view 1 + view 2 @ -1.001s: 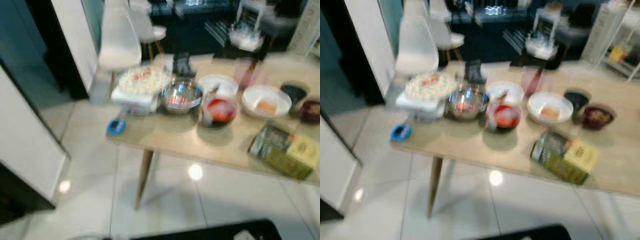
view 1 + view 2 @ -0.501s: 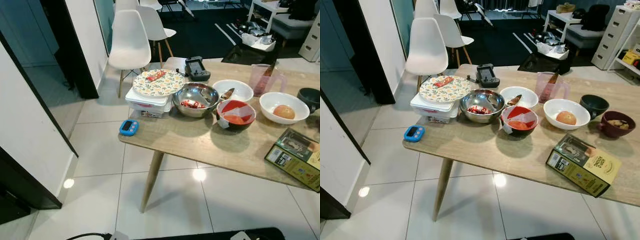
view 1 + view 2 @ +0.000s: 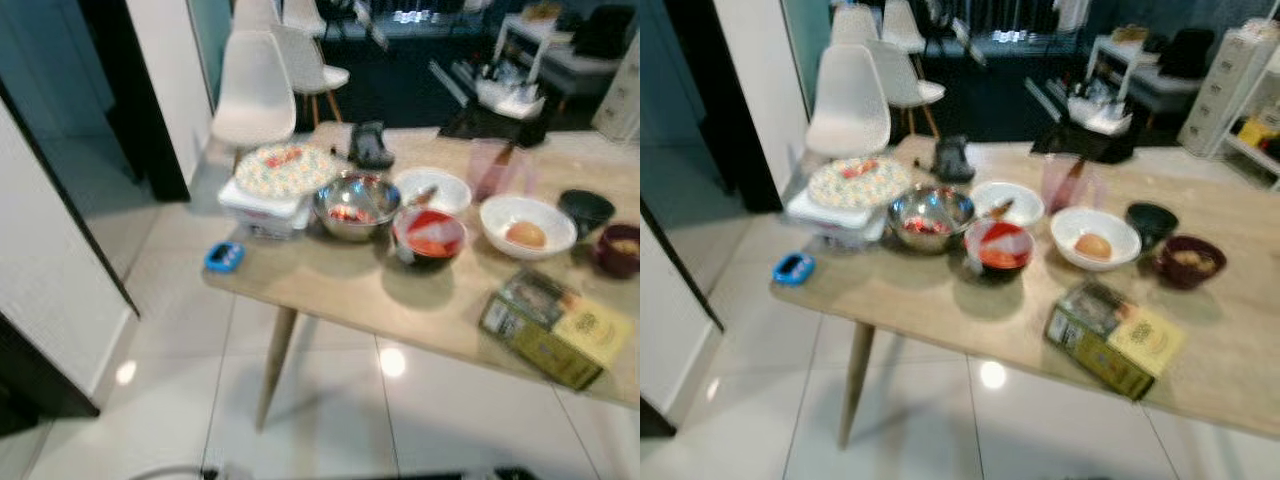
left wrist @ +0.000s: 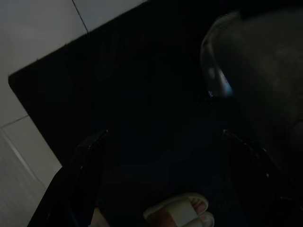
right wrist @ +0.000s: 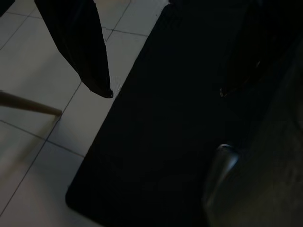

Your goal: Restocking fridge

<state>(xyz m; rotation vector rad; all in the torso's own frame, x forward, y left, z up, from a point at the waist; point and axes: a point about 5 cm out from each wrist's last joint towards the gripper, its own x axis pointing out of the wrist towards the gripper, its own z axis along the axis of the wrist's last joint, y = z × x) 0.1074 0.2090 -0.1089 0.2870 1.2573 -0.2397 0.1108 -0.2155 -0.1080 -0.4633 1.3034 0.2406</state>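
Note:
A wooden table [image 3: 940,300] stands before me, laden with food. On it are a patterned plate [image 3: 855,183] resting on a white container, a steel bowl [image 3: 930,212] holding something red, a red bowl [image 3: 998,248], a white bowl [image 3: 1095,237] with a round orange item, a pink jug [image 3: 1065,182] and a yellow-green box [image 3: 1115,338]. Both arms hang low over a black floor mat. My left gripper [image 4: 163,151] is open with nothing in it. My right gripper [image 5: 163,92] is open too, its fingers apart above the mat's edge.
A blue timer [image 3: 793,267] lies at the table's left corner. Four white chairs [image 3: 847,105] stand behind the table. A white wall panel [image 3: 50,290] is at my left. A foot in a pale slipper [image 4: 177,215] rests on the mat near my left gripper.
The head camera has shifted and the picture is blurred again, so the table sits slightly lower and further left. Nothing on the table has moved.

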